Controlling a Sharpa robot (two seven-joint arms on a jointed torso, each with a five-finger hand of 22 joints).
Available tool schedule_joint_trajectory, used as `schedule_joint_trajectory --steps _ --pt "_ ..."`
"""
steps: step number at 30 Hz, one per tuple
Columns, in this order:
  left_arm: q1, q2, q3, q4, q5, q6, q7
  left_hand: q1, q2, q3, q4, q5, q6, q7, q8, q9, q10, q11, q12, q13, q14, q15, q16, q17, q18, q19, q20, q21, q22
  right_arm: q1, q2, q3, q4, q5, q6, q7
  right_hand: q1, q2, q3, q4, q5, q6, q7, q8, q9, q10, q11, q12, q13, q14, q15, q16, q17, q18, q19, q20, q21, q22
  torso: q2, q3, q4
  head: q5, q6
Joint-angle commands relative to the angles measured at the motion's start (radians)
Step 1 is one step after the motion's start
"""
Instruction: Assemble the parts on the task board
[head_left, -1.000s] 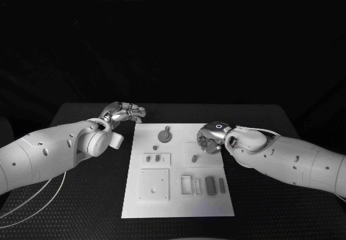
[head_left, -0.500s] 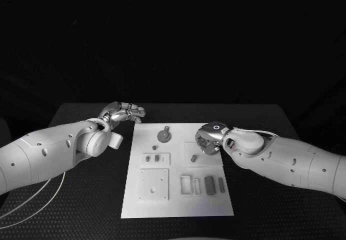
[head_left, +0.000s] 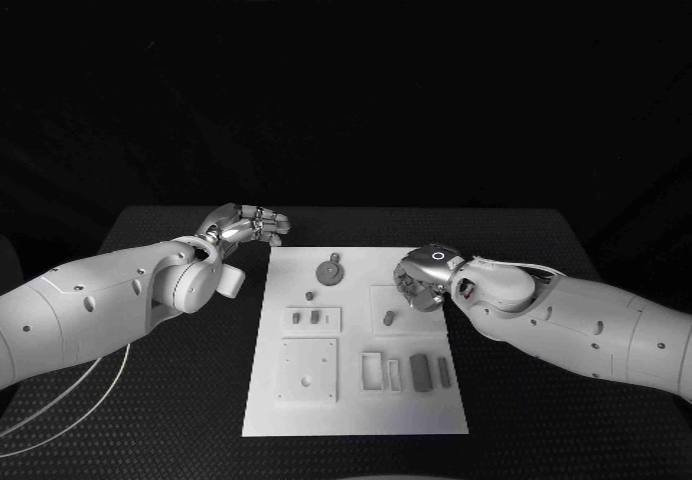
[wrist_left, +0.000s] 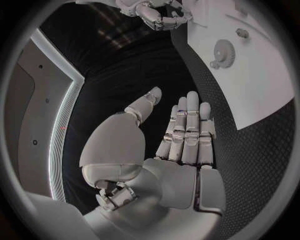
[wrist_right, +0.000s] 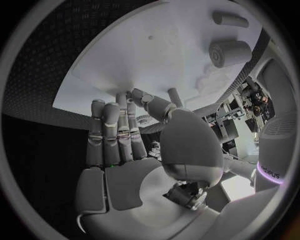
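The task board (head_left: 355, 340), a white plate, lies in the middle of the black bench (head_left: 173, 400), its long side running away from the robot. On its far end rests a round toothed gear (head_left: 330, 271) with a small knob beside it; the left wrist view shows the same gear (wrist_left: 224, 50) on the white surface. Nearer the middle sit a small raised block holding two short pegs (head_left: 306, 317) and a single short peg (head_left: 388, 317). The near end carries a square plate (head_left: 307, 368) with small holes, then two hollow rectangular frames and two cylinders lying flat.

The left hand (head_left: 245, 224) hangs over the bare bench just beyond the board's far left corner, holding nothing, its fingers (wrist_left: 187, 125) stretched out straight and close together. The right hand (head_left: 423, 277) is over the board's right side, near the single peg; its fingers (wrist_right: 115, 132) are extended, not wrapped around any part, and their tips reach to the board's surface.
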Motion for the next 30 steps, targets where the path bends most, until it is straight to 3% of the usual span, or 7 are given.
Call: schedule_joint_trajectory --steps 1,6,11,17,24,30 --pt "0.001 0.002 0.001 -0.001 0.011 0.012 0.004 -0.004 0.003 -0.008 0.000 -0.005 -0.002 0.009 -0.001 -0.001 -0.005 0.005 0.003 -0.001 0.007 0.002 -0.006 0.001 0.003 0.004 0.003 -0.004 0.016 0.004 -0.002 0.009 0.003 0.010 0.019 0.005 0.003 -0.009 0.009 -0.001 -0.011 0.009 -0.001 0.005 0.002 0.010 -0.001 -0.001 0.012 0.011 -0.008 0.002 0.002 0.008 0.006 -0.002 0.006 0.002 0.000 0.0011 0.0001 0.000 0.002" --pt "0.001 0.002 0.001 -0.004 0.011 0.014 0.001 -0.004 0.003 -0.008 0.000 -0.005 -0.002 0.009 -0.001 -0.001 -0.005 0.005 0.003 -0.002 0.007 0.002 -0.006 0.001 0.004 0.005 0.003 -0.004 0.016 0.013 -0.009 0.026 0.011 0.046 0.032 0.018 0.003 -0.009 0.011 -0.001 -0.016 0.010 -0.001 0.005 0.003 0.011 -0.002 -0.002 0.015 0.012 -0.009 0.002 0.003 0.008 0.006 -0.002 0.006 0.002 0.000 0.0010 -0.0001 0.000 0.001" --pt "0.001 0.003 0.001 -0.006 0.011 0.015 0.000 -0.004 0.003 -0.009 0.000 -0.005 -0.004 0.010 -0.001 -0.002 -0.006 0.006 0.003 -0.002 0.007 0.002 -0.006 0.001 0.004 0.005 0.003 -0.004 0.016 0.022 -0.020 0.050 0.013 0.123 0.081 0.044 -0.002 -0.006 0.011 0.000 -0.016 0.008 0.000 0.003 0.004 0.010 -0.001 -0.004 0.017 0.011 -0.008 0.001 0.006 0.008 0.005 -0.001 0.005 0.003 0.000 0.0006 -0.0006 0.002 0.003" --pt "0.001 0.003 0.001 -0.010 0.011 0.015 -0.002 -0.004 0.002 -0.009 0.000 -0.005 -0.005 0.011 -0.002 -0.002 -0.007 0.006 0.003 -0.002 0.007 0.002 -0.006 0.002 0.004 0.005 0.003 -0.004 0.016 0.027 -0.030 0.067 0.036 0.211 0.108 0.074 -0.007 -0.002 0.008 -0.001 -0.009 0.006 0.001 0.002 0.005 0.009 0.000 -0.007 0.019 0.008 -0.007 0.000 0.009 0.008 0.003 -0.001 0.006 0.005 0.000 0.0006 -0.0006 0.006 0.002" --pt "0.001 0.003 0.001 -0.018 0.013 0.006 0.000 -0.003 0.002 -0.009 0.000 -0.005 -0.006 0.011 -0.002 -0.002 -0.007 0.006 0.003 -0.002 0.007 0.002 -0.007 0.002 0.004 0.005 0.003 -0.004 0.016 0.027 -0.024 0.075 0.097 0.274 0.041 0.104 -0.012 0.005 0.002 -0.002 0.001 0.004 0.002 0.000 0.007 0.009 0.000 -0.011 0.024 0.007 -0.007 -0.001 0.013 0.008 0.002 -0.001 0.007 0.008 0.000 0.0011 -0.0007 0.024 0.001" --pt "0.001 0.004 0.001 -0.020 0.026 0.002 0.003 -0.003 0.003 -0.008 0.000 -0.005 -0.006 0.011 -0.002 -0.002 -0.007 0.006 0.003 -0.002 0.008 0.002 -0.007 0.002 0.004 0.006 0.003 -0.004 0.016 0.027 0.003 0.075 0.135 0.290 0.029 0.111 -0.013 0.008 -0.001 -0.002 0.006 0.003 0.002 -0.001 0.009 0.008 0.000 -0.013 0.026 0.007 -0.007 -0.002 0.014 0.008 0.001 -0.001 0.007 0.009 0.000 -0.0009 0.0012 0.047 0.000"
